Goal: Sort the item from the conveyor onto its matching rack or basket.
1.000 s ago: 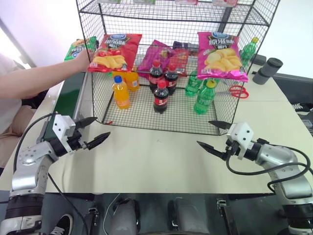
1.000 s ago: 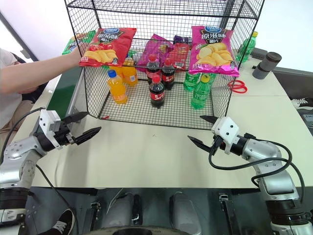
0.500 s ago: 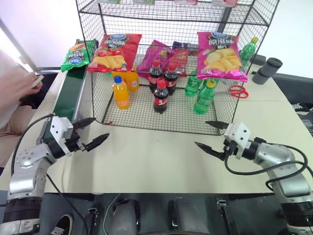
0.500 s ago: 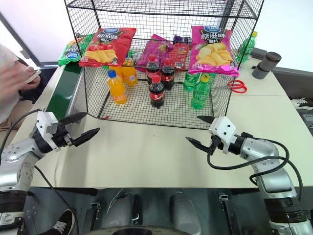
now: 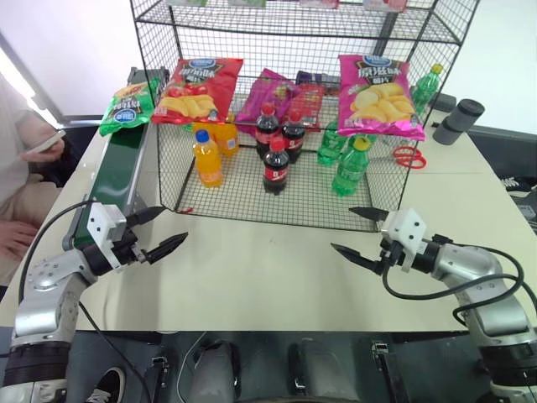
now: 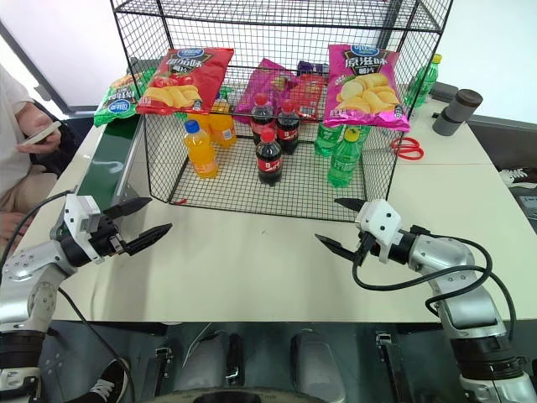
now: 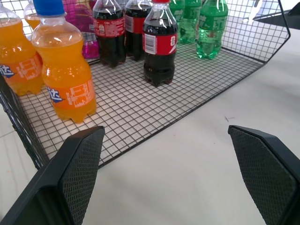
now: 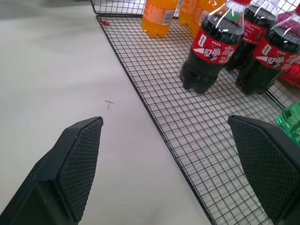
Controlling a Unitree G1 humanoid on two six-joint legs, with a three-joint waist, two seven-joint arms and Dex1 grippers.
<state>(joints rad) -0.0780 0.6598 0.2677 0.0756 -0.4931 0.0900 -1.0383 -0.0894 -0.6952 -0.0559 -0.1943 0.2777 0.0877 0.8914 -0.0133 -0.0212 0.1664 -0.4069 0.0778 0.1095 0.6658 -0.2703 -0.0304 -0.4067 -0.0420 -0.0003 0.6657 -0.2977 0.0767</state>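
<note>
Green and shiny, the chip bag [image 5: 126, 104] lies at the far end of the dark conveyor [image 5: 117, 164], just left of the black wire rack [image 5: 285, 109]. Both arms hover above the pale bench [image 5: 268, 269], well short of the bag. The left gripper [image 5: 161, 230] has its fingers spread wide with nothing between them; the right gripper [image 5: 359, 235] is likewise released and bare. A person's hand [image 5: 40, 144] holds a phone beside the conveyor.

Head views look down at the rack [image 5: 294, 101]; wrist views face its bottles [image 7: 159, 44] closely.
</note>
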